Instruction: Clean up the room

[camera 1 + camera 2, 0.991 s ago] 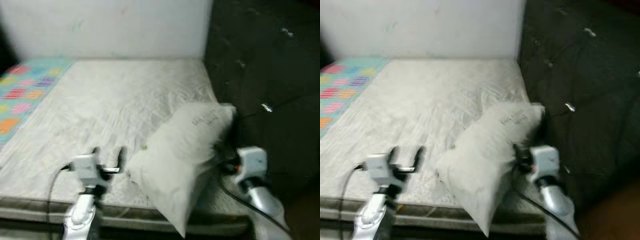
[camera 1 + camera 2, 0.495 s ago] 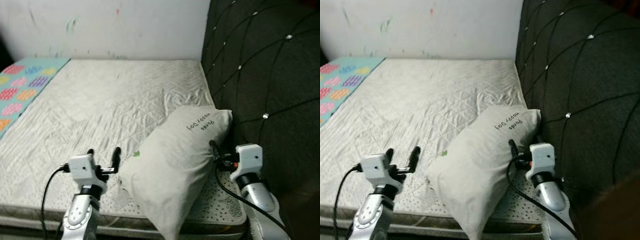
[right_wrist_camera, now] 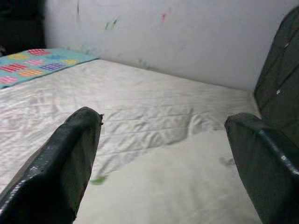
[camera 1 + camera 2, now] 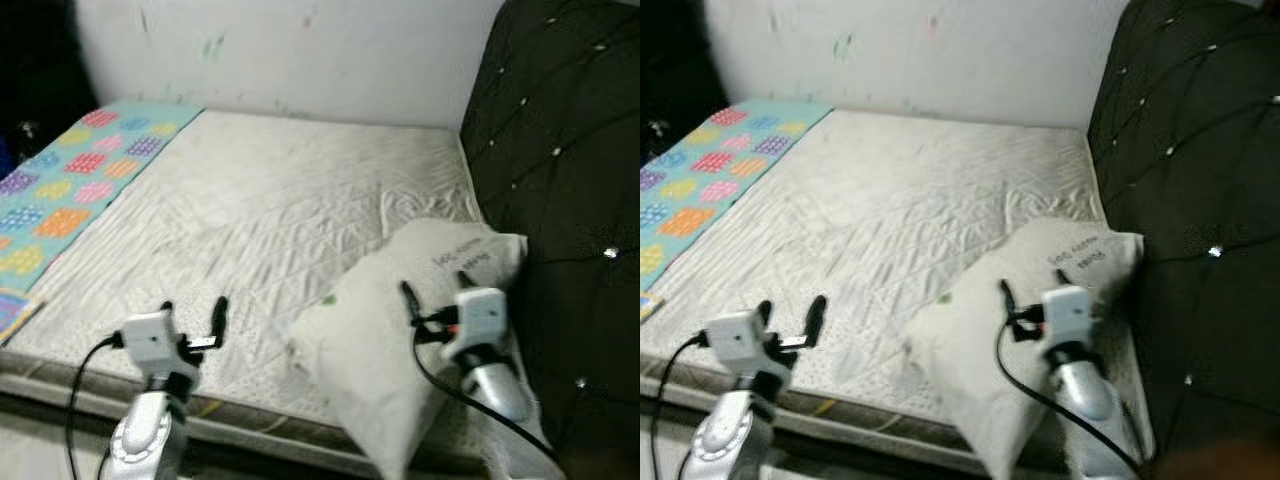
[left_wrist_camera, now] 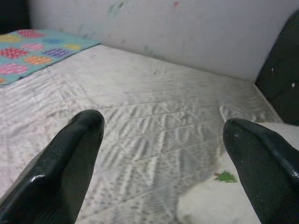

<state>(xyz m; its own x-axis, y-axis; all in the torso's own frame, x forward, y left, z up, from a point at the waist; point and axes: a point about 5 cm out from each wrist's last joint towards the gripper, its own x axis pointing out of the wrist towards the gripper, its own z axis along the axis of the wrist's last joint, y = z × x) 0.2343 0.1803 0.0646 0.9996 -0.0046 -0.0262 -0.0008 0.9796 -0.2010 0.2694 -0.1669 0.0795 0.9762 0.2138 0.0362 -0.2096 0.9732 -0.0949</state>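
Observation:
A white pillow (image 4: 395, 340) with dark lettering and a small green mark lies at the bed's near right corner, its far end against the black headboard (image 4: 560, 150). My right gripper (image 4: 433, 290) hovers open just over the pillow's upper face. In the right wrist view both fingers (image 3: 70, 154) are spread wide with the pillow (image 3: 177, 186) below them. Left of the pillow, my left gripper (image 4: 192, 308) is open over the mattress (image 4: 280, 200) near its front edge. The left wrist view has the pillow's corner (image 5: 224, 205) beside one of the fingertips (image 5: 261, 154).
A colourful patterned blanket (image 4: 70, 190) covers the far left part of the bed. A white wall (image 4: 300, 50) runs behind the bed, and the quilted headboard closes off the right side. The mattress's front edge (image 4: 250, 415) runs just under my arms.
The whole view has swung left, bringing more of the blanket into sight. My right gripper has come from the pillow's headboard side to above its upper face. The left gripper stays open.

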